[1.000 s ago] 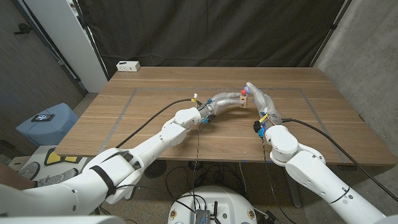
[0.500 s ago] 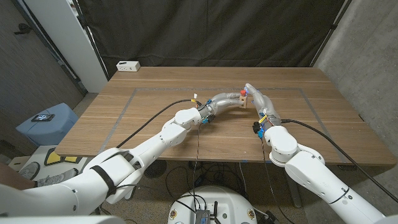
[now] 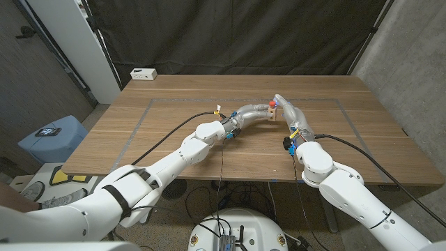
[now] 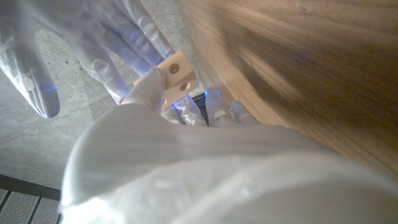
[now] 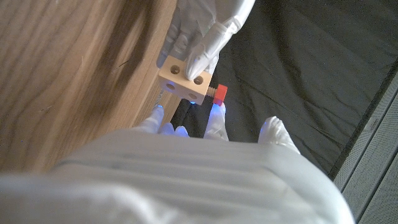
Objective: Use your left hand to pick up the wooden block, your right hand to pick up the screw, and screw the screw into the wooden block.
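We see a wooden table (image 3: pixel 174 150) with a grey taped rectangle (image 3: pixel 143 116) marked on its top. Near its far left corner lies a white power strip (image 3: pixel 144 73). A black curtain (image 3: pixel 230 35) hangs behind. On the floor to the left stands a blue bin (image 3: pixel 52 143) with a small device (image 3: pixel 49 131) on top.

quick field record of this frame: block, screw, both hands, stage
wooden block: held above the table by the left hand, holes visible on its face
screw: red head, shank against the block's side, appears partly in
right hand: fingers at the screw's head
table: wooden, a white box at its far left corner
stage: both parts picked up and brought together; how far the screw is in cannot be told
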Robot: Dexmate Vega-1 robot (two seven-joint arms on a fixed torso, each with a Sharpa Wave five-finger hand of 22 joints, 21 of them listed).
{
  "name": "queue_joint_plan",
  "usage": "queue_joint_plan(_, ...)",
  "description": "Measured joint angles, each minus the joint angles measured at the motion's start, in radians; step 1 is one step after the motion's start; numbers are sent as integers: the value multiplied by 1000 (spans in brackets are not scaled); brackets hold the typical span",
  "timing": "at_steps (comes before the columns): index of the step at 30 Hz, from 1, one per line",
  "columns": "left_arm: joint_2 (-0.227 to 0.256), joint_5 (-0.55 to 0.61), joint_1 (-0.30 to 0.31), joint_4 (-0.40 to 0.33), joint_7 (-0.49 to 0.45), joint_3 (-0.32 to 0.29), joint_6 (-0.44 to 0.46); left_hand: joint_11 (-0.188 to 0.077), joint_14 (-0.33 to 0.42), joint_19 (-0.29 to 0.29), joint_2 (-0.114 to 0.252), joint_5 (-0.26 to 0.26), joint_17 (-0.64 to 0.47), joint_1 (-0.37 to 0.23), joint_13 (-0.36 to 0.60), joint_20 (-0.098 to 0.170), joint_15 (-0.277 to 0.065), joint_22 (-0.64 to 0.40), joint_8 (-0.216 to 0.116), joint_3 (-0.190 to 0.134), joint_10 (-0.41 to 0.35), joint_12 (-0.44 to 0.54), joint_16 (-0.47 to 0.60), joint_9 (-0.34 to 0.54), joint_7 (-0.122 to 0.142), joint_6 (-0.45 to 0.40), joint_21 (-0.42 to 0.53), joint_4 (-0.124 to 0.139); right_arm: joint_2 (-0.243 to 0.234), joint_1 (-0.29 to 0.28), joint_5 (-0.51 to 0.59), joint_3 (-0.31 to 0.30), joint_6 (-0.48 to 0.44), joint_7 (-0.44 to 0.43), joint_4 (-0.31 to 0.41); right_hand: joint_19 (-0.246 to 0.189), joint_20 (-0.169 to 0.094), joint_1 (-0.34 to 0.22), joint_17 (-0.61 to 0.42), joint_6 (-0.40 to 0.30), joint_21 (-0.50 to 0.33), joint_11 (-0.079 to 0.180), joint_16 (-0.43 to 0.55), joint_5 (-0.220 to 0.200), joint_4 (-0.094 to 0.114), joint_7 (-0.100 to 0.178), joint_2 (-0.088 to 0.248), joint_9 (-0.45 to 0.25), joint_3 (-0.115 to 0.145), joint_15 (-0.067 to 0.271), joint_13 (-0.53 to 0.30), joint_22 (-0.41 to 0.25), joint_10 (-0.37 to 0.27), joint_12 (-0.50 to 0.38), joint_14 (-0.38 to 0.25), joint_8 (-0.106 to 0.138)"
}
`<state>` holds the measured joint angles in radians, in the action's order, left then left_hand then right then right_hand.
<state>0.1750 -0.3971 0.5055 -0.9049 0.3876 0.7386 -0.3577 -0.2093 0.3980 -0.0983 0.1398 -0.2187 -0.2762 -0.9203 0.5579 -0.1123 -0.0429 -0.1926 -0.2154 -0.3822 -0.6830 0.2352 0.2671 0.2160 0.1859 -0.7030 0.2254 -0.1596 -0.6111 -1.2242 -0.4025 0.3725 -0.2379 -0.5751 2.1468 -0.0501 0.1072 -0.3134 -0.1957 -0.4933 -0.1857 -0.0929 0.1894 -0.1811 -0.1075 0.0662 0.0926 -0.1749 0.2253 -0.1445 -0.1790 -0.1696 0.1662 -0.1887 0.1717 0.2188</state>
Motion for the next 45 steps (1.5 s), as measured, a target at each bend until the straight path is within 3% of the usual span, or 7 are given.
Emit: queue_joint_plan(45,-7,-15,-2,15,20,-7,-8,0,5,0,3,0,0,3,0,0,-5,0,1,-11,-1,6,0,1,-7,-11,0,-1,-30,-29,9,2,-25,-2,46,0,0,5,0,-5,0,5,8,0,-4,6,5,0,4,0,0,0,-5,0,0,-12)
